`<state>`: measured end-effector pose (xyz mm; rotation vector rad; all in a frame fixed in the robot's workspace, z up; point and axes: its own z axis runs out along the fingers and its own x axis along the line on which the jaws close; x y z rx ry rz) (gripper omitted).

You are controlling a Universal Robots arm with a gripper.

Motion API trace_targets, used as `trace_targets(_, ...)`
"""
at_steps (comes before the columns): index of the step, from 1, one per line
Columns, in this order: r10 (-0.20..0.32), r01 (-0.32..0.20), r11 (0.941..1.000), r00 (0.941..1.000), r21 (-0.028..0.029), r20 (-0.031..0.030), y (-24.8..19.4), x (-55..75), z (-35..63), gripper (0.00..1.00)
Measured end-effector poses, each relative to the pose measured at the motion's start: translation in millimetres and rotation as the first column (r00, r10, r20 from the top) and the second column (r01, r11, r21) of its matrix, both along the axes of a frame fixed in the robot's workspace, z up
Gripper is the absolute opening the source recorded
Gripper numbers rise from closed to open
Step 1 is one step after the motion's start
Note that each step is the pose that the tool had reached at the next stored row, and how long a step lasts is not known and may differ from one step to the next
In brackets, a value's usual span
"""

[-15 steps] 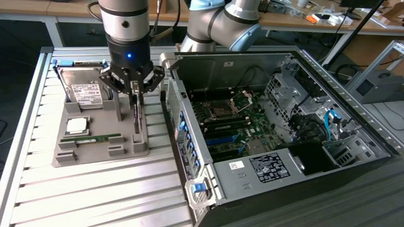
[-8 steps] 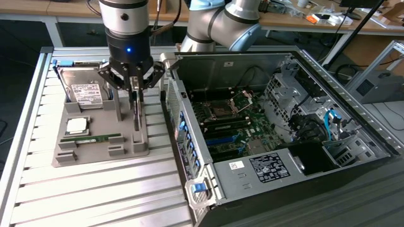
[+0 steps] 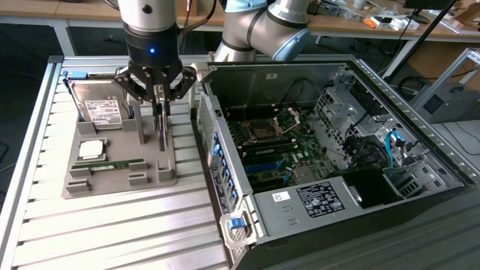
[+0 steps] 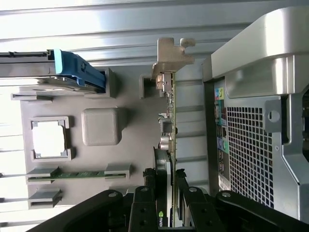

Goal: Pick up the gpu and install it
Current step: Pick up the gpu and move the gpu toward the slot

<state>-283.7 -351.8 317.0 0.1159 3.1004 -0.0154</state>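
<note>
The gpu hangs from my gripper above the grey parts tray, beside the open computer case. My gripper hangs straight down over the card's top edge, and its black fingers close on both faces. In the wrist view the gpu runs edge-on away from my gripper, olive-tan, with its silver end bracket at the far end. Its fingers press the card from both sides. The card is clear of the tray.
The tray holds a silver hard drive with a blue tab, a square processor and a green memory stick. The case's motherboard lies exposed on the exterior view's right. The case's rear wall stands close to the card.
</note>
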Motion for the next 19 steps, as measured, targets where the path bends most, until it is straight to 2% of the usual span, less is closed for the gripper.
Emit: trace_targets(19,0.000,0.000,1.0000,1.0000,0.0000,0.0000,0.0,0.0,34.2,0.27)
